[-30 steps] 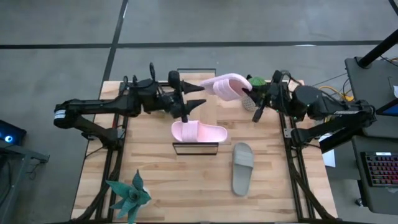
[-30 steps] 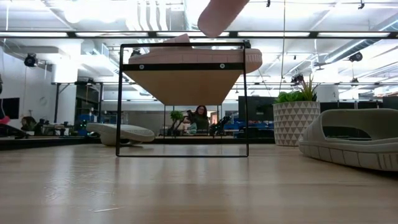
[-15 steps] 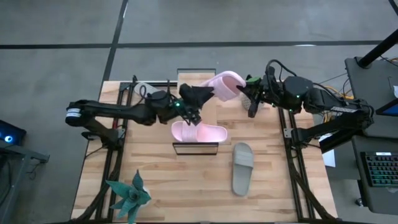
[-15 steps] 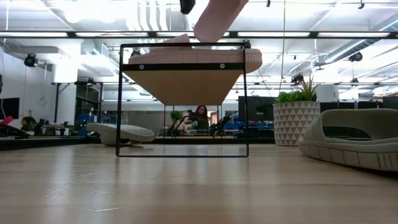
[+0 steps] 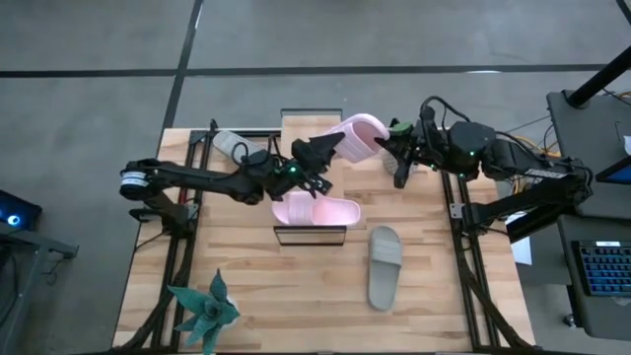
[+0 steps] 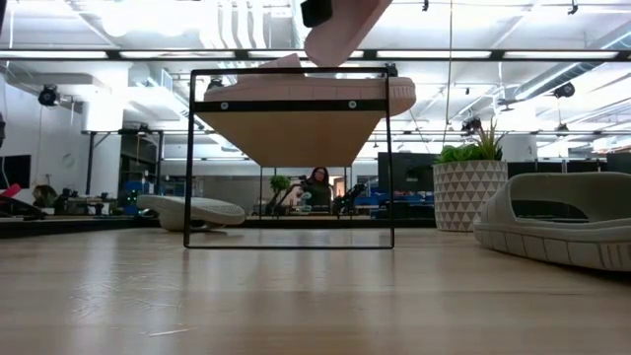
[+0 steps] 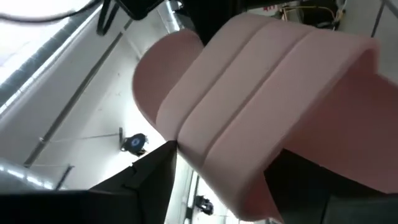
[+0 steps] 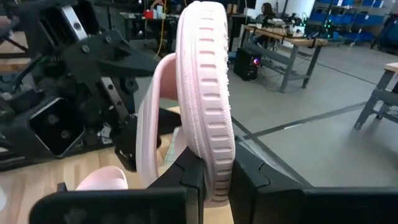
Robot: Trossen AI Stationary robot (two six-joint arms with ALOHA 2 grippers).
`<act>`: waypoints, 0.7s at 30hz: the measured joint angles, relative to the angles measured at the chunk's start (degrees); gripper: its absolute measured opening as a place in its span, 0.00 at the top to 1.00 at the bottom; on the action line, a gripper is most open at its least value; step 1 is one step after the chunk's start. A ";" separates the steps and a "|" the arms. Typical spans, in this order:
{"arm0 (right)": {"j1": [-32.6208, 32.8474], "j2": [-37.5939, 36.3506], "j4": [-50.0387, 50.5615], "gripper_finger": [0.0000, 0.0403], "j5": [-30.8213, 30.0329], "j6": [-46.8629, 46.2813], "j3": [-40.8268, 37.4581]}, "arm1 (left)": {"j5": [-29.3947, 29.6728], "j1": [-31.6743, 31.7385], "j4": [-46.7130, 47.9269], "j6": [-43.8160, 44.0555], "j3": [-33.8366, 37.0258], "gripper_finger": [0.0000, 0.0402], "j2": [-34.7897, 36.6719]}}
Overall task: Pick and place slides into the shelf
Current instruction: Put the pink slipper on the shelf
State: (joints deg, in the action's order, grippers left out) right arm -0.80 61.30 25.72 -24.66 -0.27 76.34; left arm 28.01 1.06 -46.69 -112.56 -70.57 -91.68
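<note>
The right claw [image 5: 394, 156] is clamped on the edge of a pink slide [image 5: 357, 135], holding it in the air above the shelf [image 5: 310, 235]. The left claw [image 5: 325, 153] is part open at the slide's 9 o'clock end — its fingers [image 7: 149, 180] reach around the strap. A second pink slide [image 5: 315, 209] lies on the shelf; one grey slide [image 5: 385, 266] (at 4 o'clock) rests on the tabletop [image 5: 276, 296].

Raised pink slide [image 6: 340, 28]: top edge of the low view crops it.
Grey slide [image 6: 557, 232]: right edge cuts it.
My left fingertips: hidden behind the strap.
</note>
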 joint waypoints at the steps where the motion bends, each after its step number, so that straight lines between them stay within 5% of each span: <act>1: -0.02 0.02 0.64 0.93 -0.01 -0.20 0.20 | -0.10 0.00 0.02 -0.47 -0.02 0.46 -0.29; 6: -0.68 0.26 1.53 0.93 0.46 -0.79 0.24 | -0.09 0.00 -0.49 -0.65 -0.01 0.59 -1.41; 13: -1.64 0.46 0.87 0.93 1.56 0.01 0.20 | 0.40 -0.07 -3.65 -0.22 -0.02 0.96 -1.62; 21: -1.64 0.50 -1.31 0.78 1.27 4.91 0.17 | 6.10 -0.08 -6.21 5.49 -0.33 0.99 -0.92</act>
State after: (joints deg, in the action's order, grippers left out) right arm -2.44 61.80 24.41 -23.38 4.64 76.51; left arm 34.11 0.98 -52.90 -107.06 -70.90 -92.60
